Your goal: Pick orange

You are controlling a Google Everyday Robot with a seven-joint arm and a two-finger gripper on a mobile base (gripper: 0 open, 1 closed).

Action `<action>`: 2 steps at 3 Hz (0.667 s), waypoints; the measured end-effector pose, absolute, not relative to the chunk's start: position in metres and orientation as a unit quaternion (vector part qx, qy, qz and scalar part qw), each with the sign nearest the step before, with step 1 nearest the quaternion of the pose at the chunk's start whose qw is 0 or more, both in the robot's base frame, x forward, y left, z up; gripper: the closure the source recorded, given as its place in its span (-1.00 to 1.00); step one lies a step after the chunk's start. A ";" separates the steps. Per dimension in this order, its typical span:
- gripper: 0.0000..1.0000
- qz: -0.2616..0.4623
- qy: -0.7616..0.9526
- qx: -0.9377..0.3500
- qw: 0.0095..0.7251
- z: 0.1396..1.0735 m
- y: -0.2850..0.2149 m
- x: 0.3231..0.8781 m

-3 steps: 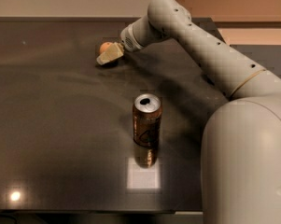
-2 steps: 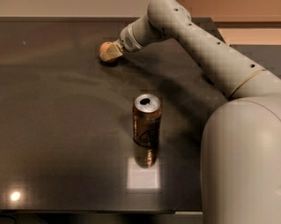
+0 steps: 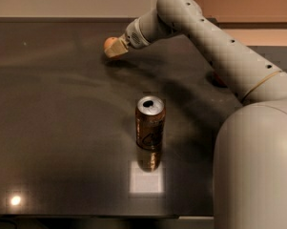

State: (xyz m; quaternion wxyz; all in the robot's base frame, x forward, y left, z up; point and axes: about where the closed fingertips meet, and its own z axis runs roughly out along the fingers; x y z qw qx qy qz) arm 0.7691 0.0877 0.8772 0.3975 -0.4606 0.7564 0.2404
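Observation:
The orange (image 3: 109,43), a small round orange-coloured fruit, shows at the far left-centre of the dark table (image 3: 62,128). Only its upper left part is visible; the rest is hidden by my gripper. My gripper (image 3: 114,49) is right at the orange, reaching in from the right at the end of the long grey arm (image 3: 205,37), with its tan tip covering the fruit's lower right side.
An opened brown drink can (image 3: 150,122) stands upright in the middle of the table, nearer the front. A small red patch (image 3: 218,81) shows behind the arm on the right. The robot's grey body (image 3: 257,171) fills the lower right.
The gripper has shifted slightly right and up on the far part of the table, and the orange now shows at its upper left tip. The can has not moved.

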 end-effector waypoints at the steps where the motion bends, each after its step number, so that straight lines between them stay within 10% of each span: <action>1: 1.00 0.248 0.745 -0.468 0.406 0.905 0.076 0.758; 2: 1.00 0.253 0.732 -0.478 0.414 0.933 0.063 0.746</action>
